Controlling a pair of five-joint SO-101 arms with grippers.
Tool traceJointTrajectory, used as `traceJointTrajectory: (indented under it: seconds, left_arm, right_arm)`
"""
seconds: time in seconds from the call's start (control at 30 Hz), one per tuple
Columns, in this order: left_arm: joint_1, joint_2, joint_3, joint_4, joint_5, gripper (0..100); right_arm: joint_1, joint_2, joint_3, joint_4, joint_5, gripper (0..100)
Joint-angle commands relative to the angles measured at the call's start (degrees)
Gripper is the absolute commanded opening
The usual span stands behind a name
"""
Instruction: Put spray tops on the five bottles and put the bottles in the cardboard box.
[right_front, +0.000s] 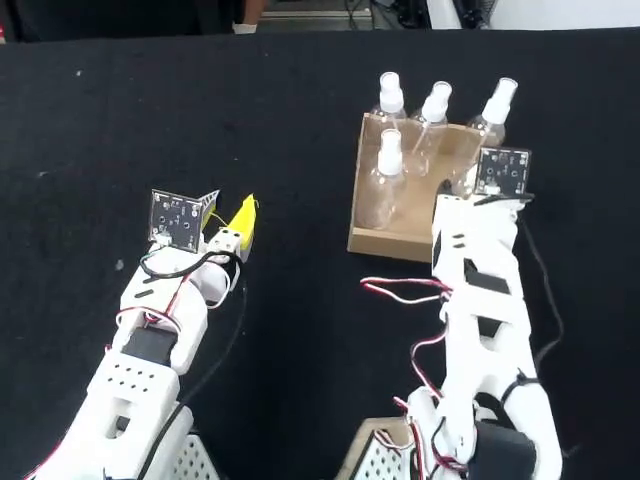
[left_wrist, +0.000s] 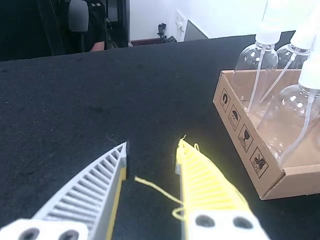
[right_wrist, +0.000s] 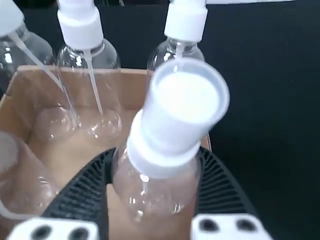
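The cardboard box (right_front: 372, 238) stands right of centre. A capped clear bottle (right_front: 386, 178) stands in its near left part, and three more spray-topped bottles (right_front: 436, 108) line its far side. My right gripper (right_wrist: 156, 161) is shut on a fifth bottle (right_wrist: 150, 197) with a white spray top (right_wrist: 176, 119), held upright over the box's right part (right_wrist: 75, 145). In the high view that gripper (right_front: 462, 188) sits under its wrist board at the box. My left gripper (left_wrist: 151, 148) hangs open with nothing in it over the black table, left of the box (left_wrist: 246, 140).
Black cloth (right_front: 200, 110) covers the table, with open room left of and behind the box. Red and white wires (right_front: 400, 290) loop from the right arm just in front of the box. A loose yellow thread (left_wrist: 155, 189) dangles between the left fingers.
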Motion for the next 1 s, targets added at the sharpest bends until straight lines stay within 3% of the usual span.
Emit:
traceJointTrajectory:
  seconds: [0.0,0.17,0.87,0.97]
  left_arm:
    - [0.13,-0.88,-0.92,-1.14,0.00,16]
    - [0.13,-0.88,-0.92,-1.14,0.00,16]
    - [0.13,-0.88,-0.92,-1.14,0.00,16]
    - [0.13,-0.88,-0.92,-1.14,0.00,16]
  right_arm:
    - [-0.44,0.92,-6.81,5.80,0.26,8.7]
    - [-0.79,1.98,-11.74,13.01,0.09,8.7]
    - [-0.70,2.15,-10.68,13.19,0.09,9.4]
    - [-0.62,2.15,-10.42,13.19,0.09,14.9]
